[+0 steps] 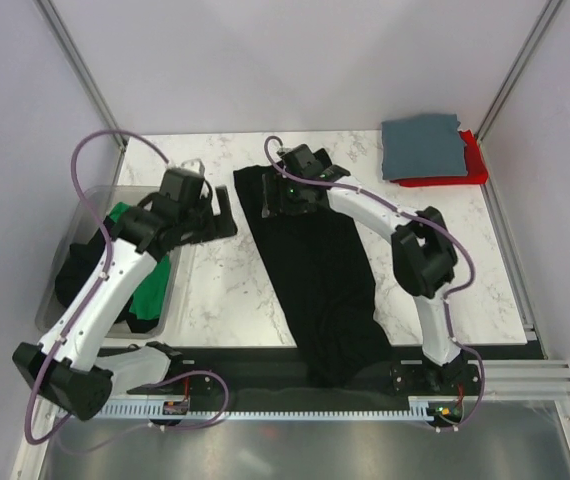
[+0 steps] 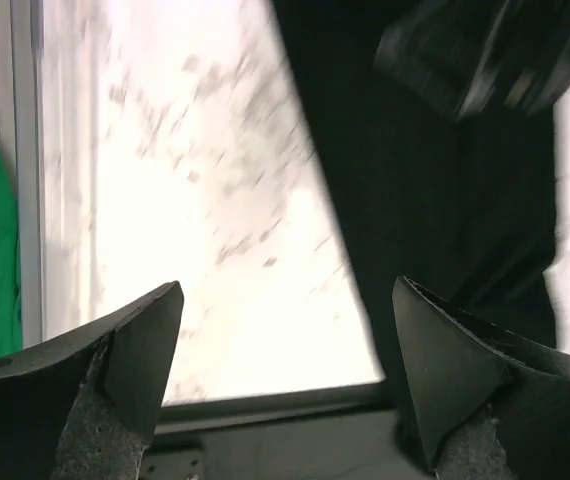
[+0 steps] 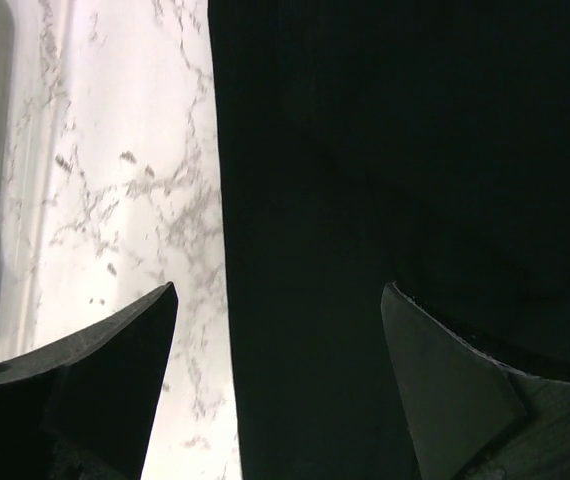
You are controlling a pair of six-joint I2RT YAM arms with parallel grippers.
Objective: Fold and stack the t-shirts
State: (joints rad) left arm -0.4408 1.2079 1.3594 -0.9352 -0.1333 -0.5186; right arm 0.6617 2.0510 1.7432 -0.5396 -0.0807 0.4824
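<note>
A large black t-shirt [image 1: 320, 270] lies stretched from the table's far middle to the near edge, where it hangs over. My right gripper [image 1: 268, 203] is open just above its far left part; in the right wrist view the jaws [image 3: 278, 287] straddle the shirt's [image 3: 365, 150] left edge. My left gripper [image 1: 223, 212] is open and empty over bare marble between the bin and the shirt; its wrist view [image 2: 287, 285] shows the shirt [image 2: 435, 220] to the right. A green t-shirt [image 1: 150, 285] and another black one [image 1: 73, 275] lie in the bin. A folded grey-blue t-shirt [image 1: 423, 145] rests on a red one [image 1: 470, 165].
The clear plastic bin [image 1: 178, 275] stands at the table's left side, under my left arm. The folded stack is at the back right corner. White walls and metal posts close in the table. A black rail runs along the near edge [image 1: 265, 365].
</note>
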